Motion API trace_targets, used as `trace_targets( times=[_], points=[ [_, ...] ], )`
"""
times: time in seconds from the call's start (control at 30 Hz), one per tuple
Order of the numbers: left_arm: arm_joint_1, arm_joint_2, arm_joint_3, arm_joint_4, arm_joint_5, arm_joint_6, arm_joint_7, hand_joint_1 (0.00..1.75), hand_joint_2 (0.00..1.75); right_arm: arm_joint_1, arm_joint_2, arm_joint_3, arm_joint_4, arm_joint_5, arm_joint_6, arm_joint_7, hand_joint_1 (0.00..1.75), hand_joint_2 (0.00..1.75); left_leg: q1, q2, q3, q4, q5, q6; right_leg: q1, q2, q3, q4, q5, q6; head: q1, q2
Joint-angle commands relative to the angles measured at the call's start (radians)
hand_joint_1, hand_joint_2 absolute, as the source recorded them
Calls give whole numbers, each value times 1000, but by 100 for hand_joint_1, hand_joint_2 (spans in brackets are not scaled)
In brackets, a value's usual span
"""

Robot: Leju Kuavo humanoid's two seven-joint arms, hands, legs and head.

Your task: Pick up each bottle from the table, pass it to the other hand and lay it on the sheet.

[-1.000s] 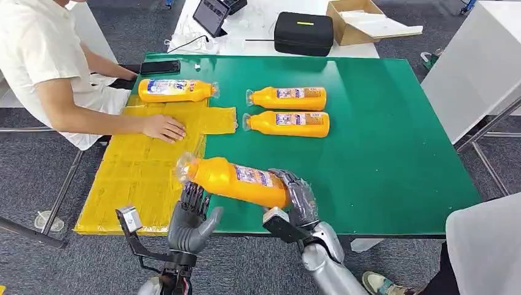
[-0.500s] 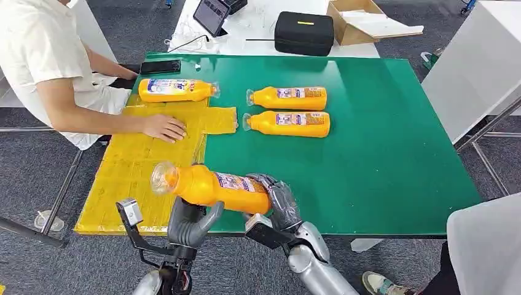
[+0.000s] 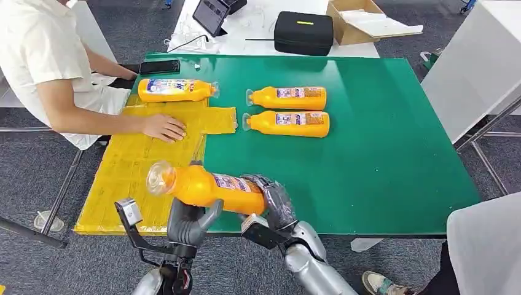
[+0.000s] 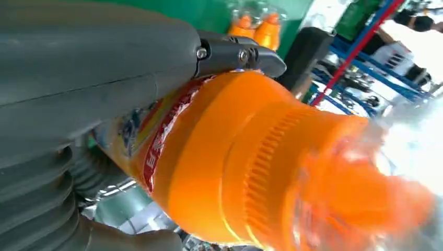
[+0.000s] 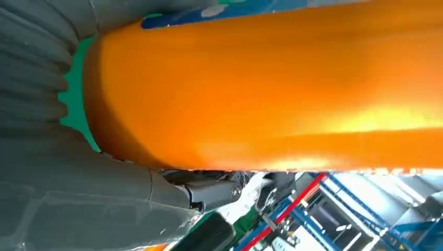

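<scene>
The right hand (image 3: 278, 203) is wrapped round the base of an orange bottle (image 3: 209, 185) held lying sideways. The left hand (image 3: 187, 220) cups its neck end from below, fingers open, over the yellow sheet's (image 3: 132, 178) edge.

Four orange bottles are counted: one held bottle (image 3: 209, 186) and three laid on the green table (image 3: 381, 153). One yellow sheet (image 3: 138, 172) is spread on that table.

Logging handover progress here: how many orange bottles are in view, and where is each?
4. One bottle is held between the right hand and left hand; one lies at the yellow sheet's far edge; two lie on the green table.
</scene>
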Motion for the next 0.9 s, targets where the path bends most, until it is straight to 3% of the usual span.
trace_targets(
  times=[0.03, 0.07, 0.1, 0.23, 0.33, 0.37, 0.4, 0.43, 0.47, 0.67, 0.7, 0.8, 0.9],
  points=[
    [-65, 1, -11, 75, -4, -1, -4, 0, 175, -58, 9, 84, 16, -99, 65, -8, 169, 175, 0, 1, 2, -1, 0, 1, 0, 0, 2, 0, 0, -1, 0, 0],
    [-65, 0, -8, 79, 1, -2, -6, 9, 175, -58, 6, 88, 5, -102, 70, -7, 164, 175, -1, 2, 6, -1, -1, 1, 0, 0, 6, 0, -1, -2, 0, 0],
    [-69, -1, 1, 76, 5, -32, -55, 175, 175, -48, 9, 82, -17, -156, 142, -5, 164, 175, -1, 1, 3, -1, 0, 1, 0, 0, 2, 0, 0, -1, 0, 0],
    [-74, -1, 8, 69, -4, -36, -53, 175, 175, -34, 10, 82, -34, -191, 179, -5, 166, 175, -1, 1, 4, 0, -1, 1, 0, -1, 4, 0, -1, -2, 0, 0],
    [-75, -3, 8, 71, -8, -39, -52, 175, 175, -33, 10, 81, -39, -206, 190, -10, 150, 175, -1, 1, 5, -1, -1, 1, 0, -1, 4, 0, -1, -2, 0, 0],
    [-75, -3, 7, 70, -9, -41, -52, 175, 175, -32, 11, 80, -44, -211, 192, -12, 129, 175, -1, 1, 3, -1, 0, 1, 0, -1, 3, 0, -1, -1, 0, 0],
    [-74, -3, 8, 68, -9, -42, -53, 175, 175, -30, 12, 80, -51, -218, 199, -13, 82, 175, 0, 0, 2, -1, 0, 1, 0, -1, 2, 0, -1, -1, 0, 0],
    [-73, -3, 9, 67, -9, -41, -53, 175, 175, -31, 13, 80, -54, -220, 200, -12, 14, 175, -1, 1, 4, -1, -1, 1, 0, -1, 4, 0, -1, -2, 0, 0],
    [-73, -3, 9, 66, -9, -41, -53, 175, 175, -30, 14, 79, -55, -223, 202, -12, 0, 175, 0, 1, 3, 0, -1, 1, 0, -1, 3, 0, -1, -1, 0, 0],
    [-67, 0, 25, 54, -19, -32, -63, 175, 175, -14, 16, 77, -64, -234, 196, -7, 0, 175, 0, 1, 2, -1, 0, 1, 0, 0, 2, 0, 0, -1, 0, 0],
    [-65, 3, 29, 53, -42, -13, -73, 175, 175, -3, 13, 72, -65, -209, 156, -18, 0, 0, 0, 1, 3, -1, -1, 1, 0, 0, 3, 0, -1, -1, 0, 0],
    [-61, 9, 40, 53, -130, 65, -107, 175, 175, 21, 0, 55, -57, -162, 62, -37, 0, 0, 0, 0, 3, -1, 0, 1, 0, -1, 3, -1, -1, -1, 0, 0],
    [-50, 16, 70, 49, -216, 145, -147, 175, 175, 57, -16, 24, -68, -177, 54, -48, 0, 0, -1, 0, 3, -2, 0, 1, 0, -1, 3, -1, -1, -1, 0, 0]
  ],
)
